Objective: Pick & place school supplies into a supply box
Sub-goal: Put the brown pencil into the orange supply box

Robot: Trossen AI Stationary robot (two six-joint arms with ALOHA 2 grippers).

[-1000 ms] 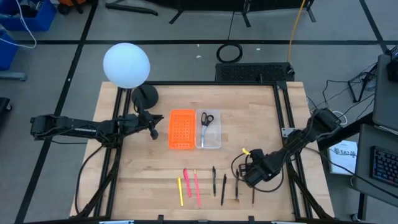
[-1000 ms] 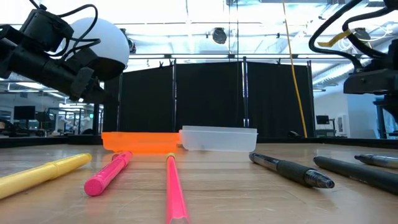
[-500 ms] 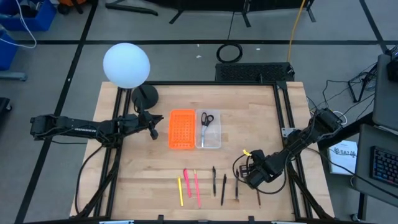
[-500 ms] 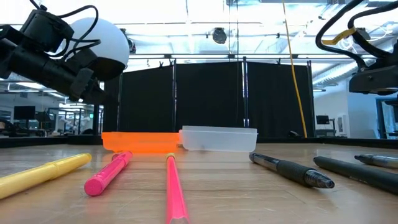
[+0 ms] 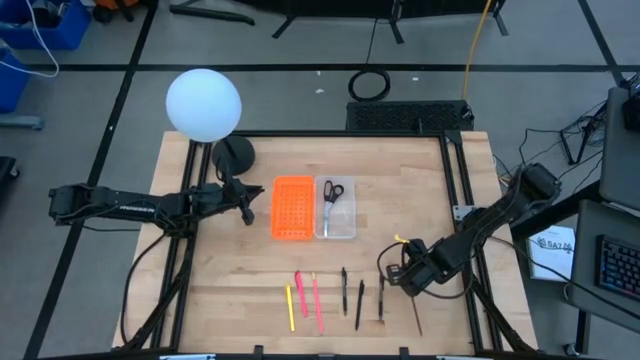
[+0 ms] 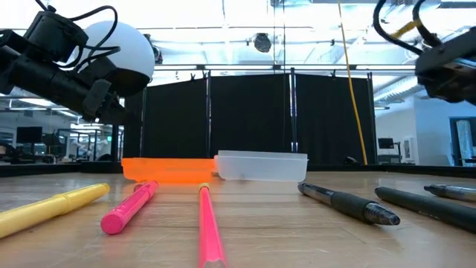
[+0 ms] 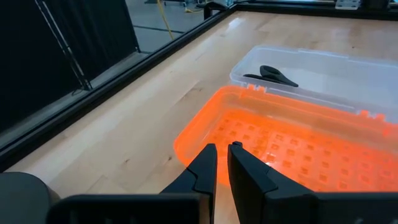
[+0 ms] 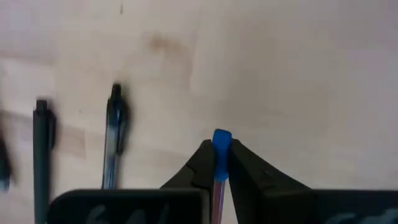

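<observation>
The clear supply box stands mid-table beside an orange tray, with black-handled scissors lying in it. Near the front edge a yellow pen, two pink ones and three dark pens lie in a row on the wood. My right gripper is over the row's right end, shut on a thin pencil with a blue end. My left gripper hangs slightly open above the orange tray's left rim with nothing in it. My right gripper pinches the pencil between its two fingers just behind the blue end, which sticks out past the fingertips. The fingers come from above and lie across the pencil. Its long part runs toward the table's near edge; whether it is clear of the wood I cannot tell.
A white globe lamp on a black base stands at the far left corner. Black frame rails run along the table's sides. Bare wood lies between the trays and the pen row.
My right gripper has risen a little and drifted a little over the table. The pencil has gone with it, its near end swinging toward the right, away from the dark pens. The left arm has kept still.
</observation>
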